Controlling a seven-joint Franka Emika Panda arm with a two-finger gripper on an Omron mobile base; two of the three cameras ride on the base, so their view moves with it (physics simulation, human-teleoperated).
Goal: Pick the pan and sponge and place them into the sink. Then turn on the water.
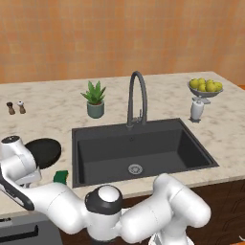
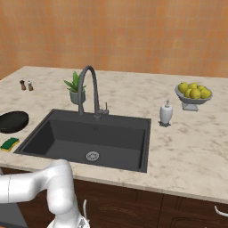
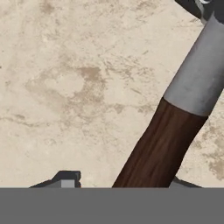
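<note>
A plant (image 1: 94, 98), faucet (image 1: 136, 98), soap bottle (image 1: 196, 109), lemon bowl (image 1: 205, 88) and two shakers (image 1: 16, 107) stand on the counter (image 1: 48, 115) around the sink (image 1: 139, 150). Left of it lie the pan (image 1: 44, 152) and sponge (image 1: 61, 176). The pincer (image 3: 120, 181) straddles the pan's handle (image 3: 166, 140), fingers apart, not visibly clamped

Arm far left and low, claw (image 3: 120, 181) fingers apart.

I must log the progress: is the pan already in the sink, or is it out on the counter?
Out. The pan lies on the counter left of the sink, and the basin holds just its drain.
</note>
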